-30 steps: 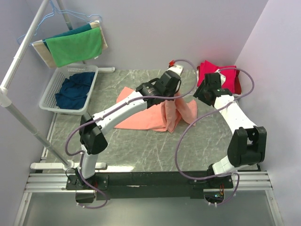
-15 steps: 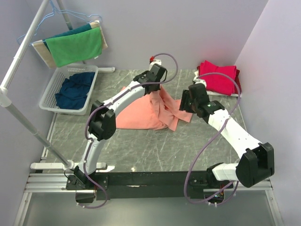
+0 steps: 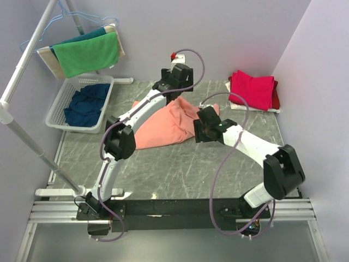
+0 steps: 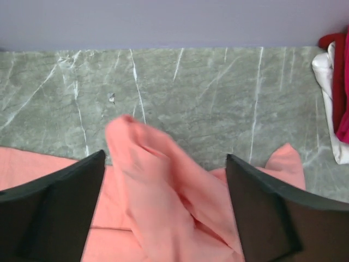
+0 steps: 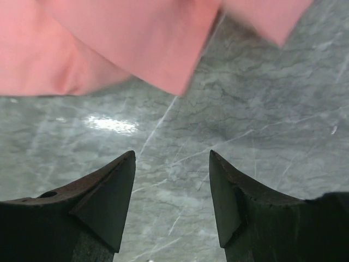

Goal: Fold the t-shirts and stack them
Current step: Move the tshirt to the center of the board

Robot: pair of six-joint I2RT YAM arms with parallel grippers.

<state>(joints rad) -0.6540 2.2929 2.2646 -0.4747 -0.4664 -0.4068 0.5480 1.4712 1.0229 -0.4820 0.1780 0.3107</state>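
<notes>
A salmon-orange t-shirt (image 3: 163,128) lies partly folded and rumpled in the middle of the table. My left gripper (image 3: 173,94) hovers over its far edge. In the left wrist view the jaws of that gripper (image 4: 163,164) stand wide apart, and a loose, blurred fold of the shirt (image 4: 163,218) rises between them, pinched by neither finger. My right gripper (image 3: 197,132) is at the shirt's right edge. It is open (image 5: 172,155) over bare table, with the shirt's hem (image 5: 109,43) just ahead. A folded stack of crimson and red t-shirts (image 3: 252,90) sits at the back right.
A white basket (image 3: 57,106) holding a dark navy t-shirt (image 3: 87,103) stands at the left. Behind it a rack carries green (image 3: 87,54), teal and beige cloths. A slanted white pole (image 3: 27,142) crosses the left side. Walls close the back and right.
My left gripper carried the salmon shirt's edge back and left, then opened and let it go. The shirt now lies lower. My right gripper swung left to the shirt's right edge.
</notes>
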